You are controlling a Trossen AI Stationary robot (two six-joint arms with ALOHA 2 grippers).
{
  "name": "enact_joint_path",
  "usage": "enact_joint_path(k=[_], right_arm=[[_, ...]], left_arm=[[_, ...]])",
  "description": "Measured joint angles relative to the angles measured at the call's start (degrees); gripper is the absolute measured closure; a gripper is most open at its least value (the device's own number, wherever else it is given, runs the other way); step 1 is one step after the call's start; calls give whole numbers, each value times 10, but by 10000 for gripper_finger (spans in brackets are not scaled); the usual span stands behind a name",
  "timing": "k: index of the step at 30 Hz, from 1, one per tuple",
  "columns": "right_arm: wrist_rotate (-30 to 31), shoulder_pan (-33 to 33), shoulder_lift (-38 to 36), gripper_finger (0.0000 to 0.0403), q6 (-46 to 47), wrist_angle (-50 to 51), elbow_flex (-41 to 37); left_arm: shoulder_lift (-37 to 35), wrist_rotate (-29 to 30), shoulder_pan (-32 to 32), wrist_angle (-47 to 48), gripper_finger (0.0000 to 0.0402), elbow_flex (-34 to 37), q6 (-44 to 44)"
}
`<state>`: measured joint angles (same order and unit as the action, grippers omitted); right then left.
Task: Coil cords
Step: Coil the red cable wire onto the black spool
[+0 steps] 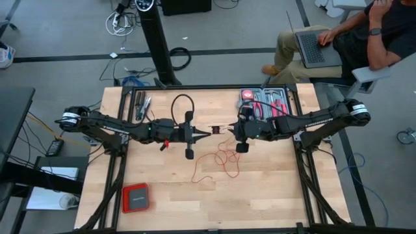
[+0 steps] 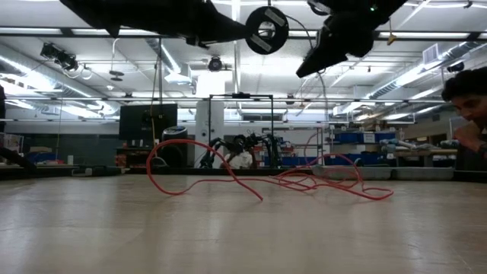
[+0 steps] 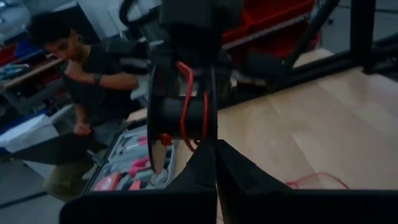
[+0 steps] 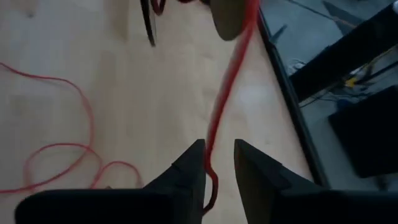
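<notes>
The thin red cord (image 1: 224,158) lies in loose loops on the wooden table's middle and also shows in the low view (image 2: 304,181). One end is wound on a small black spool (image 3: 183,115), held up between the two arms (image 1: 216,130). My left gripper (image 3: 214,163) is shut on the spool. My right gripper (image 4: 219,167) faces it from the right (image 1: 231,130), its fingers a little apart with the cord running between them. My left gripper pinches the spool by the rim of one flange (image 3: 212,134) between its two fingertips, coming level from the table's left. The spool is lifted clear of the table, its axis across the fingers, with a few red turns on its core. My right gripper has the cord (image 4: 214,140) running along the gap between its fingers, lying against the inner side of one finger (image 4: 198,163) and curling back deeper in. The stretch from the spool to the fingers is straight. Whether the fingers clamp it does not show.
A grey tool tray (image 1: 268,104) with red-handled tools stands at the far right of the table. A flat red box (image 1: 135,197) lies near the front left. Tools lie at the far left. A person with a laptop (image 1: 312,45) sits beyond the table.
</notes>
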<state>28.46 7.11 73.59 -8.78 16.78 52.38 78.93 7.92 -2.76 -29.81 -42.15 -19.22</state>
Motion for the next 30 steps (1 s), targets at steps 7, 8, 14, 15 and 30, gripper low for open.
enact_joint_path(k=[7,8,14,15,30], right_arm=[[-68,0,-43,325,27,-66,-54],[-77,0,-50,325,27,-82,-64],[-92,2,-102,332,38,-141,-121],[-93,2,-110,333,39,-153,-130],[-117,0,-128,370,26,-280,-205]], left_arm=[[-17,4,-4,12,401,0,0],[-18,4,-4,5,401,0,0],[-35,4,-4,18,401,0,2],[-36,3,-4,18,401,0,2],[-38,-6,-4,5,401,0,12]])
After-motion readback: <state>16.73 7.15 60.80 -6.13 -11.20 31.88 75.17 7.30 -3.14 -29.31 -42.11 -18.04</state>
